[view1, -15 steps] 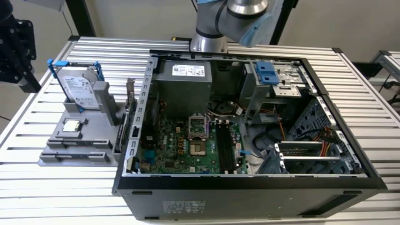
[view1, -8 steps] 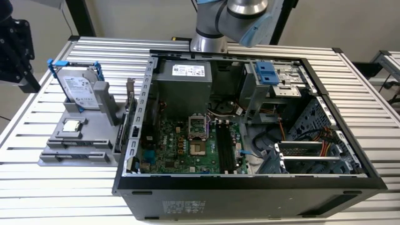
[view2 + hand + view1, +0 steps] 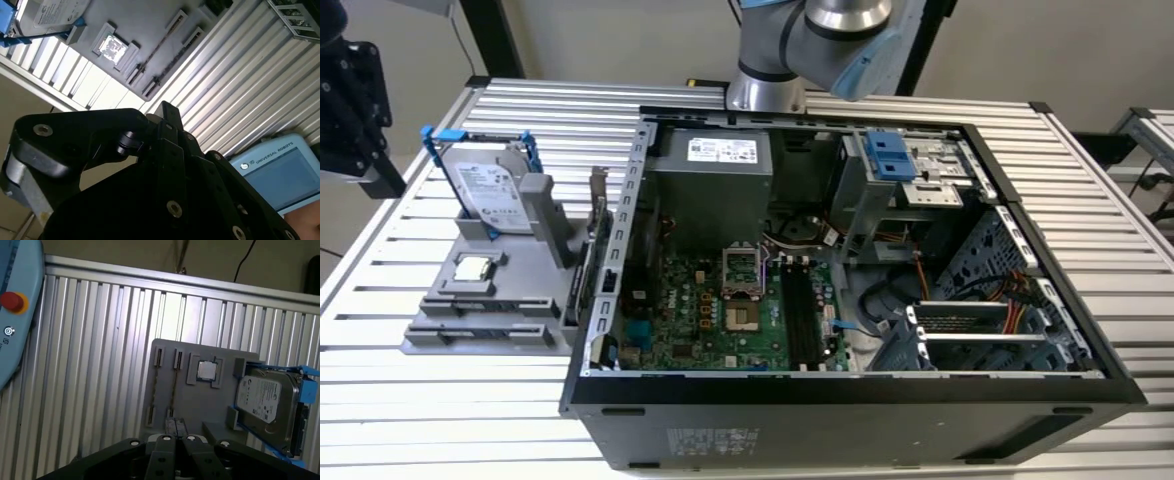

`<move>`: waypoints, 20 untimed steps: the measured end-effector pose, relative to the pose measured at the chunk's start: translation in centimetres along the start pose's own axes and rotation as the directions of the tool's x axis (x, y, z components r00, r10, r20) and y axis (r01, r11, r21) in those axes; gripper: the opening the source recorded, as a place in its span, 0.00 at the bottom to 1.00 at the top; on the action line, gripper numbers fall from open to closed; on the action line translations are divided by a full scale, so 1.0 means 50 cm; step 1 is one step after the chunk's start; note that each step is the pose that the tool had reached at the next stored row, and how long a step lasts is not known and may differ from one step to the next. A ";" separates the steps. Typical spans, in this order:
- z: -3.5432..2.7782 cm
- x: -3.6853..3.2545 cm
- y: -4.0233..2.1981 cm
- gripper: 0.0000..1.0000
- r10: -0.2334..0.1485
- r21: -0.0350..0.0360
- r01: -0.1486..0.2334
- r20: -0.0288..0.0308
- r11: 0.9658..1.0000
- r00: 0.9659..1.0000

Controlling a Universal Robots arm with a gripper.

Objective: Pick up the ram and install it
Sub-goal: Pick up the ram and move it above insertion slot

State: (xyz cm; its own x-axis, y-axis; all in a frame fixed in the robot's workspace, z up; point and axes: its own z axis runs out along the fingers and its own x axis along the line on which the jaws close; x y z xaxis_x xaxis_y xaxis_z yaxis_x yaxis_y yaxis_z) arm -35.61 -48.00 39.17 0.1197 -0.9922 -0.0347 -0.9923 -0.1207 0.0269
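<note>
Your hand point(image 3: 176, 439) hovers over the grey tray point(image 3: 200, 405) | lined up with its narrow slots point(image 3: 174, 385), likely for reaching the ram | grip opening: closed

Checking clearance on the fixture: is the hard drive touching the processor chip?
Apart. The first wrist view shows bare grey fixture between the hard drive and the processor chip.

Arm point(image 3: 817, 45) runs off the exterior view's top edge; in the first wrist view the gripper point(image 3: 176, 440) covers the grey holder's point(image 3: 200, 405) near end, teach pendant point(image 3: 15, 315) clipped; second wrist view crops the hard drive point(image 3: 47, 15)
</note>
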 end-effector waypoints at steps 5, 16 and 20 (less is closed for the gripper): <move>0.000 0.000 0.000 0.00 0.000 0.000 0.000 0.000 1.000 1.000; 0.000 0.000 0.000 1.00 0.000 0.000 0.000 0.000 1.000 1.000; 0.000 0.000 0.000 1.00 0.000 0.000 0.000 0.000 1.000 1.000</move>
State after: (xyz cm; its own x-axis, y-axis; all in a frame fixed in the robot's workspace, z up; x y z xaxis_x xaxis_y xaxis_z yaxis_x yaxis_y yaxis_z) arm -35.62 -48.00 39.15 0.1199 -0.9922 -0.0349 -0.9923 -0.1209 0.0267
